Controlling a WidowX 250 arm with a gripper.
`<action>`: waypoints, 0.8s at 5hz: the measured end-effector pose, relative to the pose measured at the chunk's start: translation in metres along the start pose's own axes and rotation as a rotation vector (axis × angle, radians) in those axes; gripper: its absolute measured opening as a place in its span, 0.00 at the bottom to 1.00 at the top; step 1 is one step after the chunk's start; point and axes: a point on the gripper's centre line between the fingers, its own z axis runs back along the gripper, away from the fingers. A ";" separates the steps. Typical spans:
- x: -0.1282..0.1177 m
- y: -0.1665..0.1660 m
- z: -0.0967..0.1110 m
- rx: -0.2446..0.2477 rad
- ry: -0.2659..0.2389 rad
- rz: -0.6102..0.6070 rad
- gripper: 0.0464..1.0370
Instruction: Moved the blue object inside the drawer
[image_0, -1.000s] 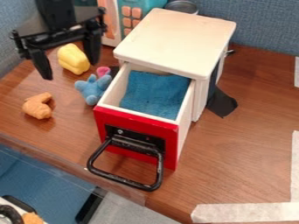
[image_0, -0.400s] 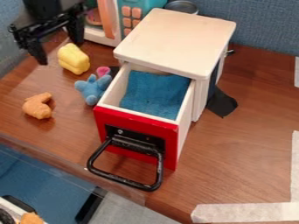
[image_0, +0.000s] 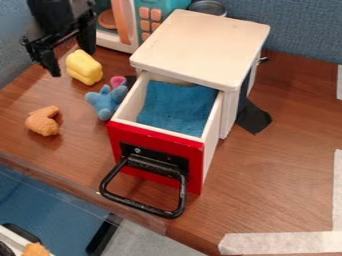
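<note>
The gripper (image_0: 72, 60) hangs at the upper left, above and behind the yellow toy, with its two fingers apart and nothing between them. A blue plush toy (image_0: 105, 102) lies on the wooden table, just left of the drawer and outside it. The drawer (image_0: 157, 153), with a red front and a black handle, is pulled out of the white cabinet (image_0: 202, 45). A blue cloth (image_0: 176, 106) lines its bottom.
A yellow toy (image_0: 84, 67) and an orange-brown toy (image_0: 43, 121) lie left of the plush, and a pink soft thing lies right behind it. A toy microwave (image_0: 142, 17) is at the back. White tape (image_0: 280, 243) marks the table (image_0: 287, 185).
The gripper has moved a little up and left from its place a second ago and has turned. The toys, drawer and cabinet have stayed put.
</note>
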 end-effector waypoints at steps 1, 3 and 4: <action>0.002 -0.005 -0.010 -0.003 0.001 0.027 0.96; -0.007 -0.011 -0.031 0.021 0.018 0.041 0.96; -0.014 -0.014 -0.043 0.034 0.031 0.047 0.96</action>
